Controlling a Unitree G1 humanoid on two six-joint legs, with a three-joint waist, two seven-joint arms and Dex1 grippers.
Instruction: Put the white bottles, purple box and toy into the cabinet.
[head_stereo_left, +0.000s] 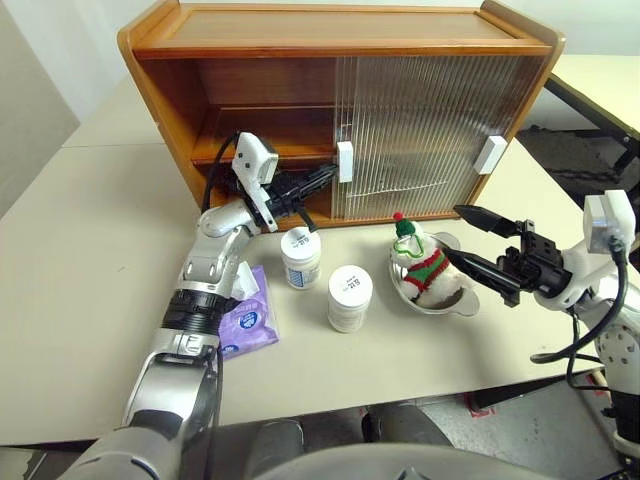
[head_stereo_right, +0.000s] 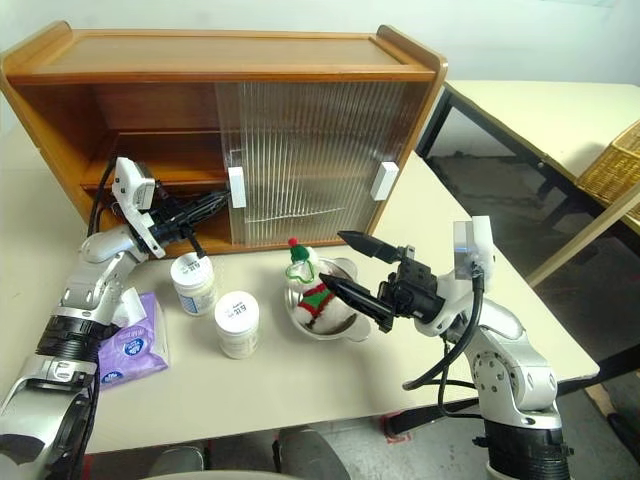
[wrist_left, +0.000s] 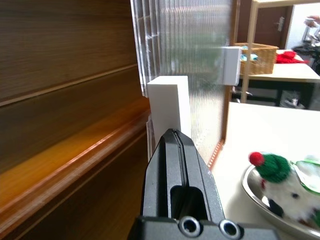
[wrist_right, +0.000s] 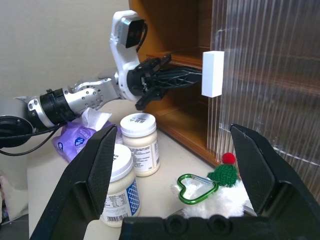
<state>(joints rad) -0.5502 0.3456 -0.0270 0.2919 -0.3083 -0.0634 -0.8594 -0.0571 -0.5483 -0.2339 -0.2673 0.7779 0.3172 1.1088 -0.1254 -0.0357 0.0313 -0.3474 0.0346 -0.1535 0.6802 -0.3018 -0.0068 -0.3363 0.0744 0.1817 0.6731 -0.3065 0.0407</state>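
Note:
The cabinet (head_stereo_left: 340, 30) stands at the back of the table, its left half open and both ribbed doors over the right half. My left gripper (head_stereo_left: 330, 172) is shut and empty, its tip at the left side of the nearer door's white handle (head_stereo_left: 345, 161); I cannot tell whether they touch. Two white bottles (head_stereo_left: 301, 258) (head_stereo_left: 350, 298) stand upright in front of the open half. The purple box (head_stereo_left: 248, 322) lies flat beside my left forearm. The toy (head_stereo_left: 425, 265) sits in a steel bowl (head_stereo_left: 440, 308). My right gripper (head_stereo_left: 452, 231) is open, just right of the toy.
A second white handle (head_stereo_left: 491, 154) sits at the doors' right end. The table edge runs close behind my right arm. Another table (head_stereo_right: 540, 110) and a wicker basket (head_stereo_right: 615, 165) stand off to the right.

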